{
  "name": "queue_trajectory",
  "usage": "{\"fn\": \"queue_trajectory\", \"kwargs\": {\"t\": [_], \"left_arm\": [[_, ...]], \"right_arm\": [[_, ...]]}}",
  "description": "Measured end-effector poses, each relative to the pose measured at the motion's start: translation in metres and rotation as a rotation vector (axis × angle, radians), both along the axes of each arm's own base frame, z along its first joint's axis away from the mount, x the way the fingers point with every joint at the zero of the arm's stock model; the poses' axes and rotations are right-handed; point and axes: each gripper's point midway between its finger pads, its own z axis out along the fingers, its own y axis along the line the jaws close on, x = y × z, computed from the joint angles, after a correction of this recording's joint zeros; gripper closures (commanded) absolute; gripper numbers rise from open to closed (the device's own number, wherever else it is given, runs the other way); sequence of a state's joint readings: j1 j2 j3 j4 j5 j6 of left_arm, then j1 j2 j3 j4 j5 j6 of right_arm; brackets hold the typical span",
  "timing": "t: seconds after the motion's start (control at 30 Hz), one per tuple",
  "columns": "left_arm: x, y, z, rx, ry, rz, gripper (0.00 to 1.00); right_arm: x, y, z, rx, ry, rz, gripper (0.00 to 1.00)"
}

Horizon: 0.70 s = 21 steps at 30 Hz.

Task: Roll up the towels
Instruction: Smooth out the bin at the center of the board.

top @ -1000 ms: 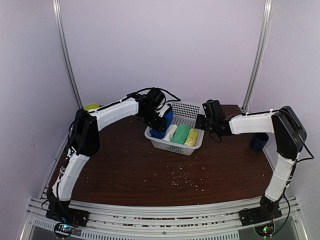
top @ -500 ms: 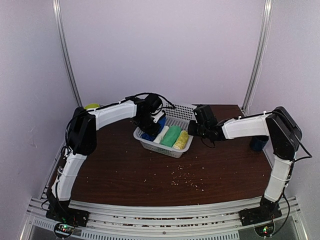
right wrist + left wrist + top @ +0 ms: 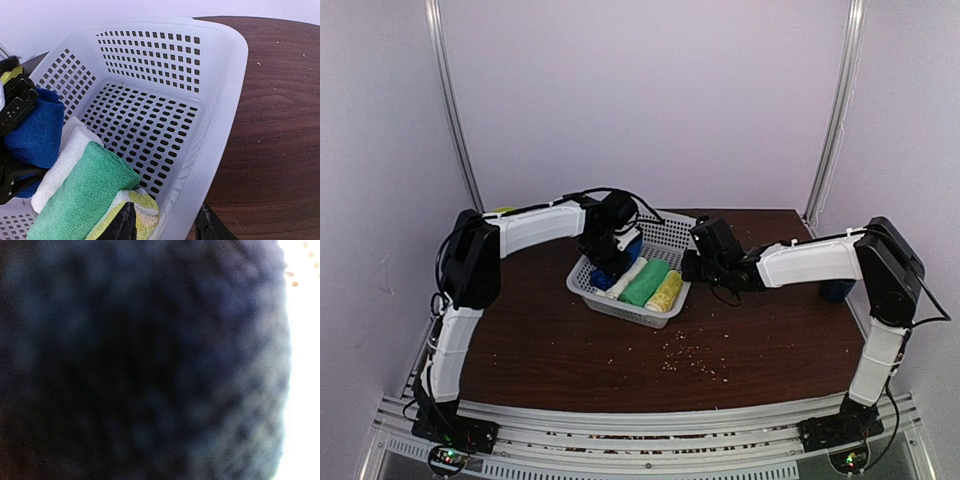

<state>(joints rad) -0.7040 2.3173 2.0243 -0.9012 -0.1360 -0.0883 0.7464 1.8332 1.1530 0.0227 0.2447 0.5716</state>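
The royal blue towel (image 3: 603, 277) lies bunched at the left end of the white mesh basket (image 3: 620, 312). It fills the left wrist view (image 3: 150, 360), so my left fingers are hidden there. The cream-white towel (image 3: 625, 280) lies rolled beside it, and shows in the right wrist view (image 3: 65, 160) next to the blue towel (image 3: 37, 132). My left gripper (image 3: 610, 258) is down on the blue towel. My right gripper (image 3: 167, 227) straddles the basket's right wall (image 3: 220, 100), one finger inside and one outside, and also shows in the top view (image 3: 688, 265).
A green roll (image 3: 80, 195) and a yellow-and-white roll (image 3: 135, 207) lie in the basket beside the white towel. A dark blue cup (image 3: 837, 290) stands at the table's right edge. Crumbs (image 3: 685, 355) are scattered on the brown table in front of the basket.
The basket has slid to the left and toward the front of the table, and both grippers have moved with it.
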Motion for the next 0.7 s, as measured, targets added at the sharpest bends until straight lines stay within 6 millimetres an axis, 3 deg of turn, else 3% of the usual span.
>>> {"fn": "queue_trajectory", "kwargs": {"t": [0.1,0.4,0.57,0.7], "left_arm": [[-0.004,0.004,0.001,0.007,0.001,-0.005,1.00],[-0.018,0.014,-0.004,0.026,0.032,-0.013,1.00],[-0.024,0.017,-0.010,0.026,0.052,-0.016,0.85],[-0.024,0.018,-0.008,0.020,0.053,-0.014,0.64]], "right_arm": [[0.000,-0.001,0.000,-0.010,-0.001,0.001,0.60],[0.004,-0.002,0.009,-0.025,-0.019,-0.012,0.59],[0.011,-0.001,0.022,-0.023,-0.047,-0.027,0.57],[0.013,0.000,0.028,-0.018,-0.060,-0.031,0.56]]}}
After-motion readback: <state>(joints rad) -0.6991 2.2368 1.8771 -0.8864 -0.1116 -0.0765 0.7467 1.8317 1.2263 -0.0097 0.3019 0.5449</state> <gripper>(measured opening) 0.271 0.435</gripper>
